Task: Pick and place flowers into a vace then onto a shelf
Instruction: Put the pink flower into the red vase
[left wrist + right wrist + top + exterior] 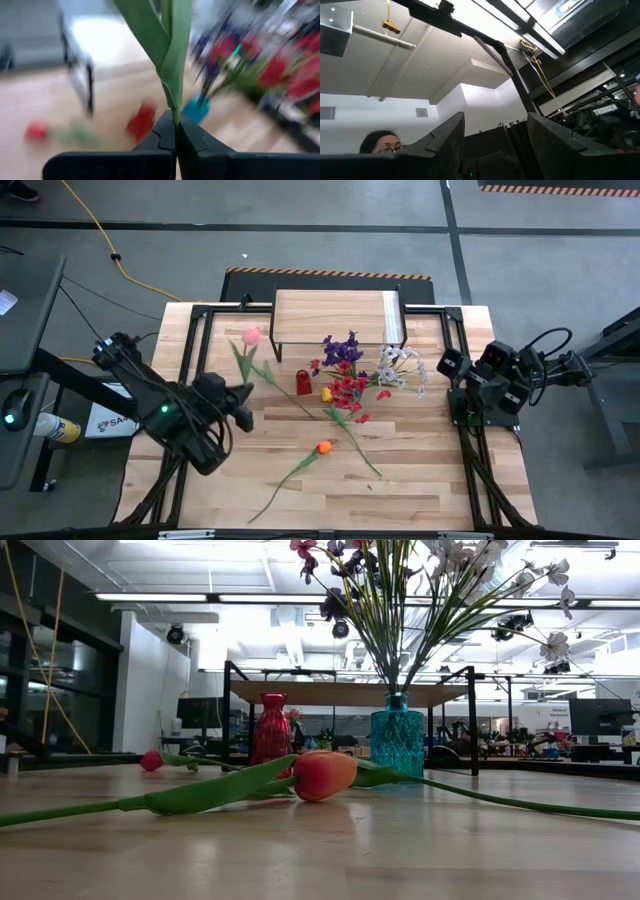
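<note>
My left gripper (245, 408) (175, 125) is shut on a pink tulip (250, 336), whose head lies near the shelf's left front leg. The shelf (338, 315) (350, 693) stands at the far edge. In front of it are a red vase (303, 383) (272, 730) and a teal vase (397, 743) holding purple, white and red sprays (345, 365). An orange tulip (323, 447) (323, 775) lies flat on the table. A red tulip (152, 760) lies farther back. My right gripper (452, 370) (495, 145) waits open at the right edge. My left gripper pinches the pink tulip's green stem (175, 114) between its two fingers, just below the leaves (167, 45). The fingers lie across the stem. The stem runs out past the fingertips toward the far edge. The stem's lower end is hidden behind the fingers.
A long green stem (360, 450) (540, 805) lies slanting right of the orange tulip, and a small yellow flower (326, 393) sits by the red vase. Black frame rails (462, 430) run along both table sides. A person's head (377, 142) shows in the right wrist view.
</note>
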Available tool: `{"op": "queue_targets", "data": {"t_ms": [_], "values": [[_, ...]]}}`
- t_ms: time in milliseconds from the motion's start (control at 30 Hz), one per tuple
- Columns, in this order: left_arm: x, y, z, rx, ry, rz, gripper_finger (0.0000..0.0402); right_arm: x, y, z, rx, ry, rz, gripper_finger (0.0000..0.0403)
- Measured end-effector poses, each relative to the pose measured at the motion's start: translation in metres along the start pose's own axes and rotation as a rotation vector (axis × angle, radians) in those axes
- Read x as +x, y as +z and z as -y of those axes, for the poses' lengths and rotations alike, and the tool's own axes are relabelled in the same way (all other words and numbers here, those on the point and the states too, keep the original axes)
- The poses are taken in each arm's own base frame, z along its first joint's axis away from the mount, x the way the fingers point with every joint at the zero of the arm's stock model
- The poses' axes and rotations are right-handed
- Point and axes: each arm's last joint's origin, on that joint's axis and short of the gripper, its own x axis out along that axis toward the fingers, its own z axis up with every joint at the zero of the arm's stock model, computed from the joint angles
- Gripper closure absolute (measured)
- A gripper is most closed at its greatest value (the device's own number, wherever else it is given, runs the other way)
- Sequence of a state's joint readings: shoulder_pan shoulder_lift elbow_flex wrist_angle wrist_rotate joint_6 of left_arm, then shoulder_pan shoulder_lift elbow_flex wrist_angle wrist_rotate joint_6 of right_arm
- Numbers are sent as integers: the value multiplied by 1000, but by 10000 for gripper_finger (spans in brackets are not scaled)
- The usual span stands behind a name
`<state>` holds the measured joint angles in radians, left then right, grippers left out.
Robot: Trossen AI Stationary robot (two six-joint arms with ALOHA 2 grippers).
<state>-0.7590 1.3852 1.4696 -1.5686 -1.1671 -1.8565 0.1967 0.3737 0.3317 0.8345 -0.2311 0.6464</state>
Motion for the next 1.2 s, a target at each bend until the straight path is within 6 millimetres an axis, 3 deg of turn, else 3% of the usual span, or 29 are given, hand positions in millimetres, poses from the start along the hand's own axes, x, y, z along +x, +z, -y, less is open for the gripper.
{"op": "queue_targets", "data": {"t_ms": [267,667,933,1200], "values": [[18,9,-3,37,-24,404,370,0,0,0,-10,9,-7,196],[80,-11,-11,-145,135,498,370,0,0,0,-26,7,-9,196],[109,-26,-18,-275,177,539,370,0,0,0,-26,7,-9,196],[125,-33,-23,-347,200,567,370,0,0,0,-29,1,-4,196]]}}
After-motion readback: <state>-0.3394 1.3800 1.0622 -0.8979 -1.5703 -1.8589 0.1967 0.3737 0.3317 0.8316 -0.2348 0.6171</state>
